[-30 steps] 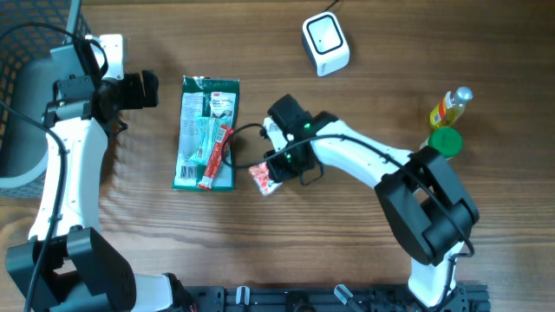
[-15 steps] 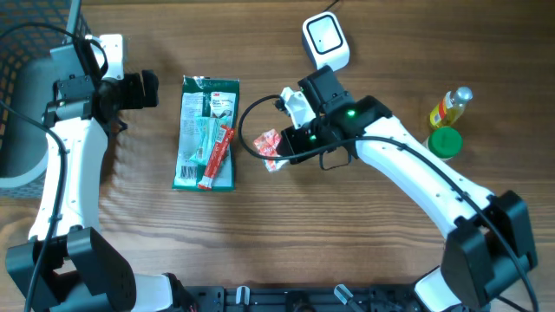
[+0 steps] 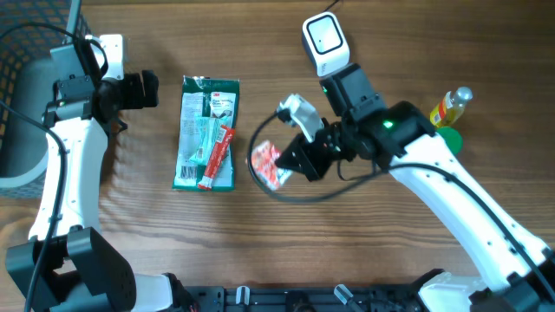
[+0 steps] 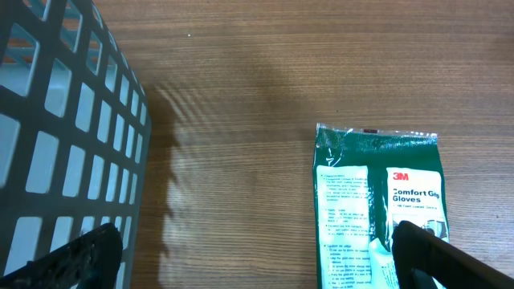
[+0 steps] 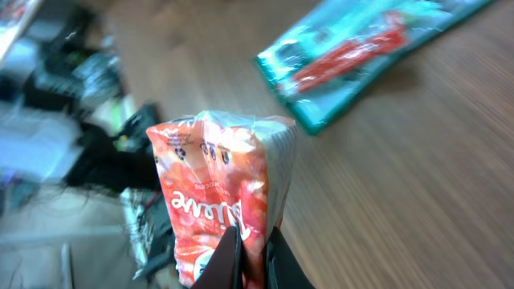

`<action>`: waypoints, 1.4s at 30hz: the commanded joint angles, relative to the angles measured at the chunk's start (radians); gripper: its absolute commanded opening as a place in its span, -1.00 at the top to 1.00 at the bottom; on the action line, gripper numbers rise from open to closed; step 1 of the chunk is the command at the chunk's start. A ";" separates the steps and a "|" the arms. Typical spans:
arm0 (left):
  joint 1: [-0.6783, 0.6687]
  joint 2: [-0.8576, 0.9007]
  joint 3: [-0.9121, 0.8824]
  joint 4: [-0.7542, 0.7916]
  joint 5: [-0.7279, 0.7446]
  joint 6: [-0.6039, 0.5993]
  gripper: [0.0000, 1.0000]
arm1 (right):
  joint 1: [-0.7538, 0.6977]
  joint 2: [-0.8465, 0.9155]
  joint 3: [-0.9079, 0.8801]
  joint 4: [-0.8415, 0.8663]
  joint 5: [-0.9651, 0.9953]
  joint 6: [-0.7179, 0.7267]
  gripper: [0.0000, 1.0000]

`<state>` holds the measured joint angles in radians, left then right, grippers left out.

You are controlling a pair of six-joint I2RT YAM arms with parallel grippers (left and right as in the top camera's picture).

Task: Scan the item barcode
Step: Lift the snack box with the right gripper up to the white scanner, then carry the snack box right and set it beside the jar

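From above, your right gripper point(image 3: 290, 159) is pinched shut on a small red-orange packet point(image 3: 265, 165). It holds the packet over the table, between the glove pack point(image 3: 206, 130) and the white scanner point(image 3: 325, 39). A black cable point(image 3: 286, 197) loops just below the packet and could snag.

In the left wrist view, your left gripper point(image 4: 257, 258) stands wide and empty, with the glove pack on one side and the mesh basket point(image 4: 56, 136) on the other. The packet isn't in this view.

The right wrist view shows glossy film over soft contents, so the packet is likely light, squashy and slippery. You grip only its lower edge, so it may flop. No barcode is visible.
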<state>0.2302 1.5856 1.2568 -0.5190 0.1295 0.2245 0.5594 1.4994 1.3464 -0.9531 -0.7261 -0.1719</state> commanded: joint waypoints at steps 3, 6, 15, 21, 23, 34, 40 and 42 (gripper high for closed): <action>0.003 -0.013 0.013 0.002 0.012 0.015 -1.00 | -0.004 -0.001 0.014 -0.050 -0.097 -0.210 0.91; 0.003 -0.013 0.013 0.002 0.011 0.015 -1.00 | -0.004 -0.001 0.039 -0.035 0.068 -0.133 0.92; 0.003 -0.013 0.013 0.002 0.012 0.015 -1.00 | -0.014 0.162 0.476 -0.235 0.736 0.000 0.92; 0.003 -0.013 0.013 0.002 0.012 0.015 -1.00 | -0.014 0.338 0.475 0.003 1.145 -0.012 0.91; 0.003 -0.013 0.013 0.002 0.012 0.015 -1.00 | -0.014 0.410 0.475 0.117 1.250 -0.013 0.91; 0.003 -0.013 0.013 0.002 0.012 0.015 -1.00 | -0.021 0.697 0.473 0.679 1.538 -0.409 0.91; 0.003 -0.013 0.013 0.002 0.011 0.015 -1.00 | -0.048 0.745 0.472 0.799 1.534 -0.452 0.91; 0.003 -0.013 0.013 0.002 0.012 0.015 -1.00 | -0.058 0.753 0.472 0.800 1.534 -0.443 0.91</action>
<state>0.2302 1.5856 1.2568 -0.5194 0.1295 0.2249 0.5220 2.2238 1.8095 -0.1619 0.7792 -0.5976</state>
